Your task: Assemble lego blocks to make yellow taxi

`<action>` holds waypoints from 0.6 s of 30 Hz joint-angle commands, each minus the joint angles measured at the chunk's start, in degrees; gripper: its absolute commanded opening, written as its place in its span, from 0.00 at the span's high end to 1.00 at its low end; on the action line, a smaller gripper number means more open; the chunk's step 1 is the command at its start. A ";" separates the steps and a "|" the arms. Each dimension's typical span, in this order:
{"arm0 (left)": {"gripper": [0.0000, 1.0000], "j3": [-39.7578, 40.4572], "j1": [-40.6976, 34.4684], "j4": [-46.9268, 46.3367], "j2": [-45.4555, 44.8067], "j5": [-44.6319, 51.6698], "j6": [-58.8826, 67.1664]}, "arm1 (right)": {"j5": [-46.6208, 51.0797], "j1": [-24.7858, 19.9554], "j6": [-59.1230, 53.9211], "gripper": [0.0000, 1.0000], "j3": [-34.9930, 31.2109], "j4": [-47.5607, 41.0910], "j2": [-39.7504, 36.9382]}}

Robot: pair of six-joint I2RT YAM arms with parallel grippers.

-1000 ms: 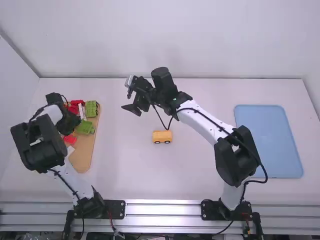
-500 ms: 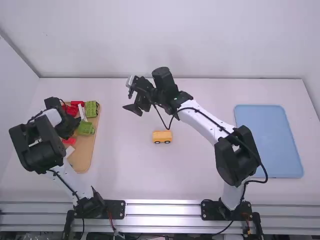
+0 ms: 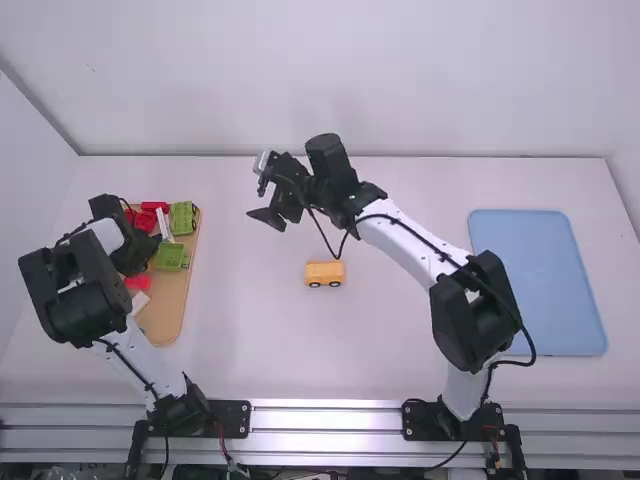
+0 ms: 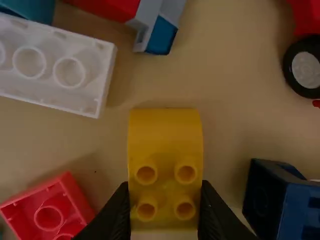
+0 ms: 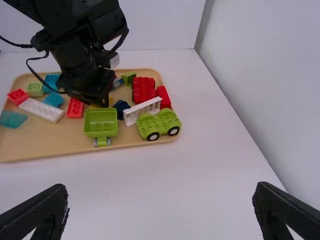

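Two yellow plastic pieces matter here. At the left, over the wooden tray (image 3: 172, 310), the left end effector (image 4: 165, 197) has its fingers against opposite sides of a yellow block (image 4: 165, 132), nipping it at the studded end; whether the block is clear of the tray's wood cannot be told. It should handle as light and rigid, with no give to forgive a skewed squeeze. Its smooth walls could slip, so the flat, parallel sides are the place to take hold, leaving studs and underside free; the rounded end would be a poor grip.

Also in the tray are a white brick (image 4: 55, 65) with glossy round studs, a dark blue angular block (image 4: 280, 200), a green open-topped box (image 5: 101, 122) and a green wheeled base (image 5: 159, 123), all apparently hard moulded plastic against matte, pale wood.

Right of the tray, above the white surface (image 3: 400, 350), the right end effector (image 5: 161, 195) is empty, its fingers spread wide. Farther right of the tray, the wheeled yellow base (image 3: 323, 273) sits upright on the surface, boxy above dark round wheels. It may roll if nudged, so its long sides look best for steadying. Farthest right of the tray lies a flat light-blue tray (image 3: 540, 280) with rounded corners.
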 commanded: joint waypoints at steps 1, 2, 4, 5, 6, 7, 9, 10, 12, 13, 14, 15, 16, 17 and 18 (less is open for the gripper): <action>0.82 1.16 0.22 -1.73 0.42 -3.02 3.10 | -0.52 -1.09 0.07 0.02 0.94 -0.28 0.52; 0.80 1.84 0.24 -2.71 0.17 -4.09 3.76 | -0.52 -1.33 0.07 0.02 0.94 -0.44 0.52; 0.77 4.20 0.17 -6.97 -1.46 -8.24 3.87 | -0.52 -2.12 -0.15 0.02 0.94 -1.05 0.50; 0.77 5.01 0.17 -8.44 -2.21 -9.66 3.87 | -0.52 -2.47 -0.13 0.01 0.94 -1.16 0.50; 0.77 5.88 0.17 -10.01 -3.28 -11.10 3.87 | -0.52 -2.78 -0.09 0.02 0.94 -1.29 0.50; 0.75 6.64 0.22 -11.34 -4.70 -11.69 4.72 | -0.52 -3.06 0.04 0.01 0.94 -1.53 0.50; 0.76 6.95 0.20 -11.69 -6.19 -10.69 6.56 | -0.52 -3.19 0.07 0.01 0.94 -1.73 0.50; 0.79 6.75 0.09 -11.30 -9.07 -5.68 11.69 | -0.52 -3.56 0.02 0.01 0.94 -1.97 0.50; 0.79 5.51 -0.98 -10.36 -12.96 0.59 16.44 | -0.52 -4.26 0.02 0.01 0.94 -2.38 0.50; 0.79 4.68 -1.57 -9.94 -14.45 1.95 18.51 | -0.57 -4.55 0.04 0.01 0.94 -2.54 0.50; 0.79 3.69 -2.38 -9.57 -16.04 2.95 20.74 | -0.66 -4.81 0.07 0.01 0.94 -2.73 0.50; 0.79 3.02 -2.97 -9.25 -17.03 3.41 22.27 | -0.79 -5.01 0.07 0.01 0.94 -2.84 0.50; 0.80 0.22 -5.92 -8.00 -20.50 5.97 29.94 | -1.62 -5.70 0.04 0.02 0.94 -3.48 0.48; 0.80 -0.11 -6.27 -7.87 -20.87 6.34 31.10 | -1.86 -5.77 0.02 0.01 0.94 -3.54 0.48; 0.77 -1.86 -8.48 -7.30 -22.58 9.31 37.81 | -3.06 -6.29 -0.17 0.01 0.94 -4.26 0.39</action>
